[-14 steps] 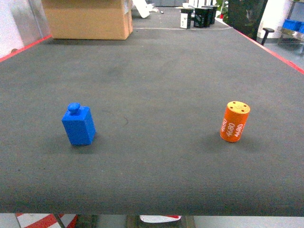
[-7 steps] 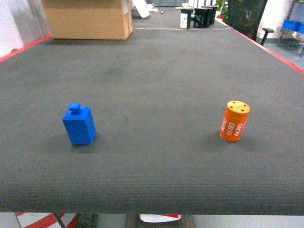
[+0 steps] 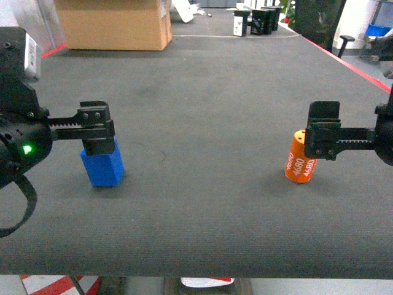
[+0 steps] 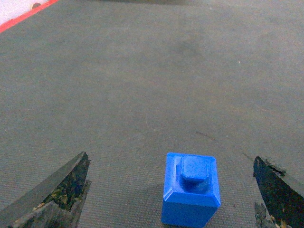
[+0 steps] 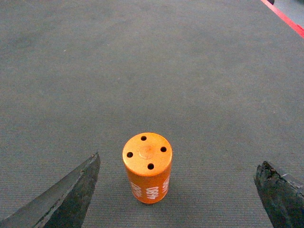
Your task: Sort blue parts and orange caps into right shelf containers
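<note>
Head view places the blue part (image 3: 102,167) at about eight o'clock on the dark table (image 3: 202,92) and the orange cap (image 3: 300,163) at about four o'clock, both upright and well apart. It hides the blue part's knob behind the left tool (image 3: 97,128); the left wrist view shows that knob, with the tool's fingers (image 4: 57,190) spread wide either side. Only the right wrist view reveals the cap's four top holes, with the right tool (image 5: 183,194) equally spread.
</note>
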Robot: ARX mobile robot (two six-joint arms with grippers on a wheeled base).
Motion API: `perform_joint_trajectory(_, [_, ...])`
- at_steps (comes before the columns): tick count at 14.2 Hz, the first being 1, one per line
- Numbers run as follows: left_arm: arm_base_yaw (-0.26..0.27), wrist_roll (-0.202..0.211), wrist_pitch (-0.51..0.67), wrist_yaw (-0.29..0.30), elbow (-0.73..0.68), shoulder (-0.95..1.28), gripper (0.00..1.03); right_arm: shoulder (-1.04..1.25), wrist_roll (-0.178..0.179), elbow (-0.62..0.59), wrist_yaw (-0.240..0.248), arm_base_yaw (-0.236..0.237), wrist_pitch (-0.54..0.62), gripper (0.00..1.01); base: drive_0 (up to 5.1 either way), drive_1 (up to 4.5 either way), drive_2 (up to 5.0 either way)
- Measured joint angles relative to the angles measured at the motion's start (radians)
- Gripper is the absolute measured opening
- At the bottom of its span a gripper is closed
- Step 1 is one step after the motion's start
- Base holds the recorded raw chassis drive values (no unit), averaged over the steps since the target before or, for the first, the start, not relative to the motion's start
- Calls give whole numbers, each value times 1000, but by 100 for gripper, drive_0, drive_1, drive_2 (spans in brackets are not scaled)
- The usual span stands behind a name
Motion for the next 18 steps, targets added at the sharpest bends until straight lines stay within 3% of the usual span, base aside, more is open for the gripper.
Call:
perform_joint_trajectory(6, [15,-45,-14,33,117,191,98,190,20,133,-18,-25,5,98,0,0,0])
perform_joint_trajectory(14, [32,-76,-133,41,250,338,98,388,55,287,-29,-28,-48,98,0,0,0])
perform_joint_trajectory(15, [36,-81,-142,40,258,342,98,393,55,288,-27,-23,-50,93,0,0,0])
perform_joint_trajectory(16, [37,-95,-152,40,265,344,95,395,50,290,-31,-23,-48,76,0,0,0])
perform_joint_trajectory(18, [35,-105,-155,42,265,344,73,394,47,289,-35,-19,-31,54,0,0,0])
